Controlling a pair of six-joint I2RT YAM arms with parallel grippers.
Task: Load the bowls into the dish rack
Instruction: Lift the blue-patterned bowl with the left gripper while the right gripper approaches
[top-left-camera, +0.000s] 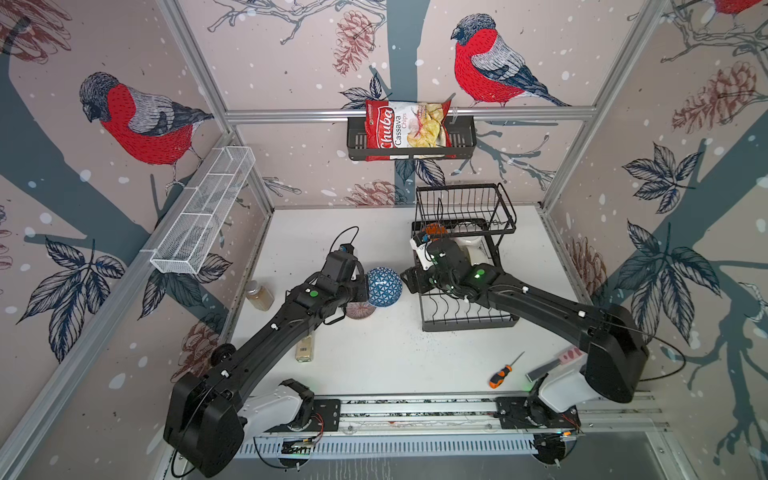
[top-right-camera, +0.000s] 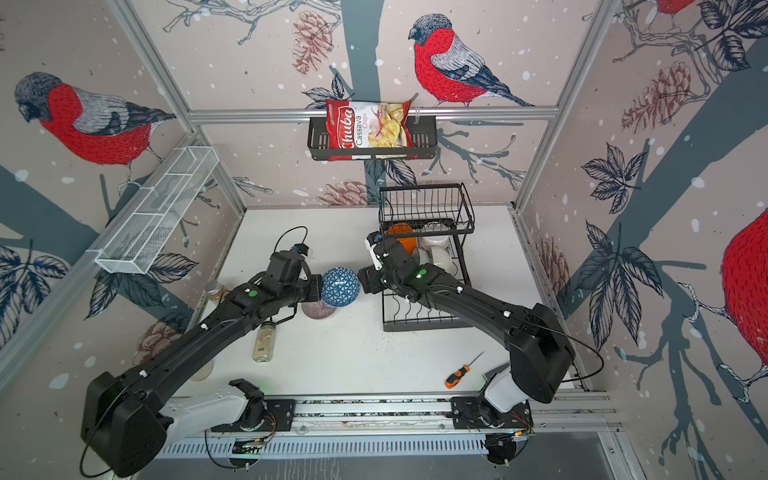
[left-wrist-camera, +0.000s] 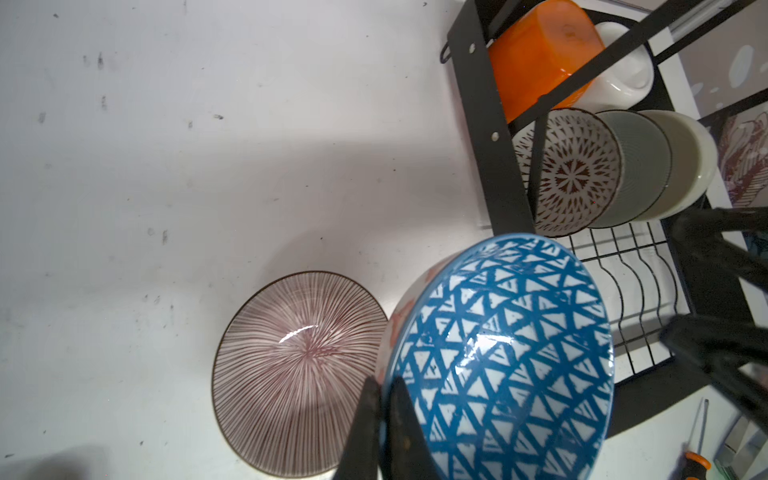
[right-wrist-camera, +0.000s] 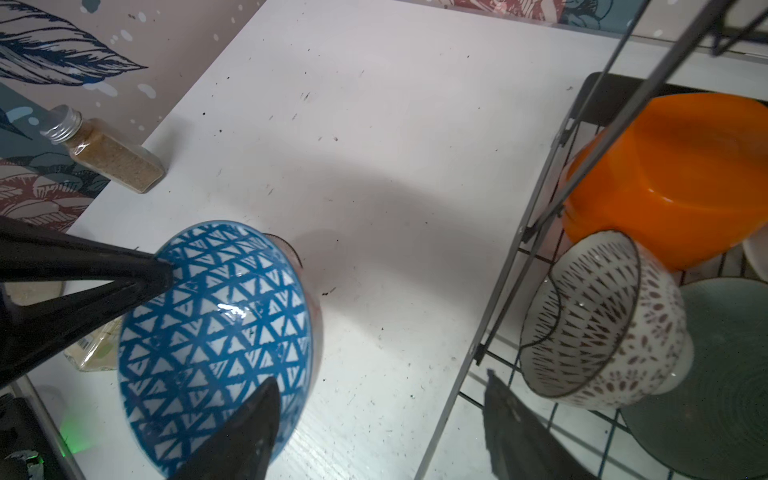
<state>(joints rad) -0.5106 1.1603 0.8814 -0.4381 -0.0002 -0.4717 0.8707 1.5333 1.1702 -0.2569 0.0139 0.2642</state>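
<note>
the dish rack (top-left-camera: 467, 325) is being occupied in its lower tier by an orange bowl (left-wrist-camera: 536, 62), a white bowl (left-wrist-camera: 623, 79), a dashed bowl (left-wrist-camera: 577, 174), a pale green bowl (left-wrist-camera: 644, 166) and a cream bowl (left-wrist-camera: 690, 162). the blue triangle bowl (top-left-camera: 384, 286) is being held tilted just left of the rack, its rim being pinched by the clenched left gripper (left-wrist-camera: 385, 382). a striped bowl (left-wrist-camera: 299, 374) is being borne by the table (left-wrist-camera: 166, 208) beneath it. the right gripper (right-wrist-camera: 380, 378) is being held beside the blue bowl, jaws released.

One blue triangle-lattice bowl (left-wrist-camera: 498, 353) on white ground, brown-lined bowl (left-wrist-camera: 299, 374) with fine radial stripes on white, plain orange bowl (left-wrist-camera: 540, 58), white bowl (left-wrist-camera: 577, 174) with brown petal marks, pale grey-green bowl (left-wrist-camera: 642, 166), cream bowl (left-wrist-camera: 690, 166), black wire rack (left-wrist-camera: 482, 108), white table (left-wrist-camera: 166, 166), red-and-white chip bag (top-left-camera: 407, 124).
</note>
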